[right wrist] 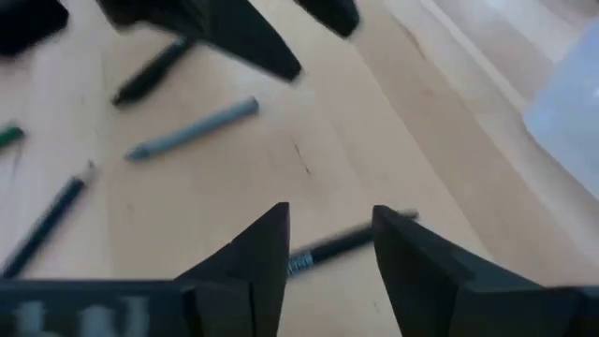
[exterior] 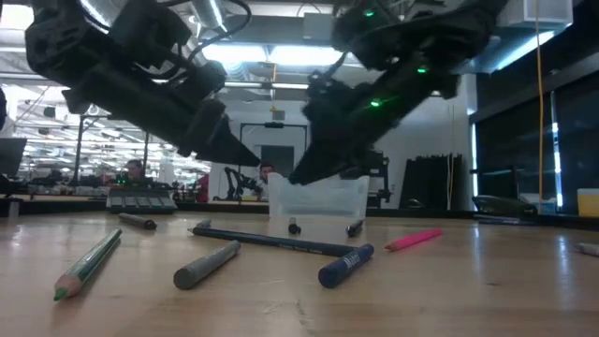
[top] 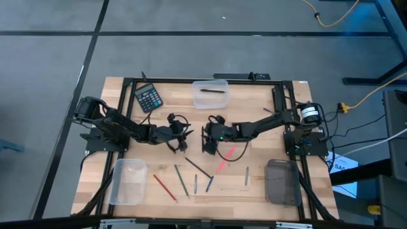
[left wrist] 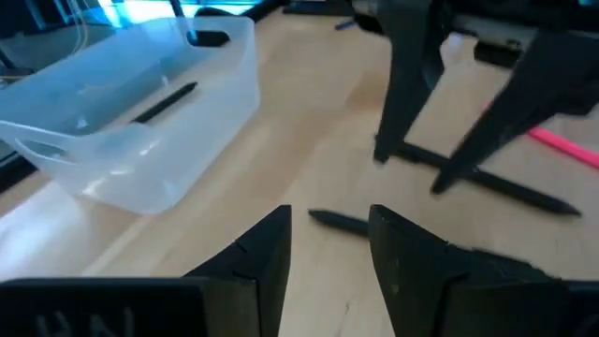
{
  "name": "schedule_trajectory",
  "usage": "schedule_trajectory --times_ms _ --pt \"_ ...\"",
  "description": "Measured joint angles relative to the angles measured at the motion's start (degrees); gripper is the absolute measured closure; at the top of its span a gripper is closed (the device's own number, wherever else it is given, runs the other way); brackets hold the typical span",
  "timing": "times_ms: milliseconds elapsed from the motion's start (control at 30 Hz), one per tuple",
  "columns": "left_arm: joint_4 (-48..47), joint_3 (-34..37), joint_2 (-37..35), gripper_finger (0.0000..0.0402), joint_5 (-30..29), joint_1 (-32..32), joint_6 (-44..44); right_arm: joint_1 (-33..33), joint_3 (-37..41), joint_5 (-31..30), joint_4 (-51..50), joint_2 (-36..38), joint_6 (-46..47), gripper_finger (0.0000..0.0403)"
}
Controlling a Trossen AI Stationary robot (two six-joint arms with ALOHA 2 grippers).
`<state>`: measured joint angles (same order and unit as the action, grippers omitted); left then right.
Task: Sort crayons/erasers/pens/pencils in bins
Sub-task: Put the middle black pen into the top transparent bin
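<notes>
High view shows both grippers near the table centre: the left gripper (top: 180, 141) at 9 o'clock from the right gripper (top: 208, 141), close together. Each has its fingers parted a little and holds nothing. A clear bin (top: 210, 93) at 12 o'clock holds one black pen (top: 213, 90). The pencils (top: 182, 180) and a pink crayon (top: 222, 164) lie at 6 o'clock, between another clear bin (top: 129, 182) and the dark grey bin (top: 282, 182).

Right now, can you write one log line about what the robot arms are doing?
left pincer: open, mid-table | right pincer: open, facing it | clear plastic bin: one black stick inside
</notes>
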<state>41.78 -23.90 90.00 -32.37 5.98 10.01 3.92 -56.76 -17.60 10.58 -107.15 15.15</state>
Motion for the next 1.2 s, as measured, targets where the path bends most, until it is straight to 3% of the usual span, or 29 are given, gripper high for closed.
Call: schedule_trajectory --times_ms 267,433,567,800,1000,1067,1200 --pt "-0.14 -1.05 0.00 0.0262 -0.03 1.67 0.03 -0.44 -4.41 0.76 -1.33 -5.38 10.36 0.0245" --pt "-0.50 -1.07 0.00 0.0262 -0.01 2.08 -1.14 0.09 -9.03 -0.51 -8.77 -9.95 19.03 0.0245" --pt "-0.61 -1.07 0.00 0.0263 0.03 1.86 -1.78 0.98 -13.44 -4.19 -15.58 -12.87 19.07 0.0245" --pt "-0.63 -1.07 0.00 0.0264 0.06 1.05 -3.73 2.11 -19.78 -4.82 -24.84 -14.77 14.31 0.0245" --pt "-0.71 -1.07 0.00 0.0264 0.10 1.05 -3.72 2.64 -28.45 0.78 -40.10 -13.85 10.00 0.0245" --pt "-1.31 -1.07 0.00 0.0265 0.10 1.05 -4.17 2.78 -30.46 -0.15 -44.91 -13.81 10.03 0.0245" --pt "-4.29 -1.07 0.00 0.0263 0.11 0.90 -4.19 2.40 -30.05 -4.99 -45.15 -13.81 12.56 0.0245"
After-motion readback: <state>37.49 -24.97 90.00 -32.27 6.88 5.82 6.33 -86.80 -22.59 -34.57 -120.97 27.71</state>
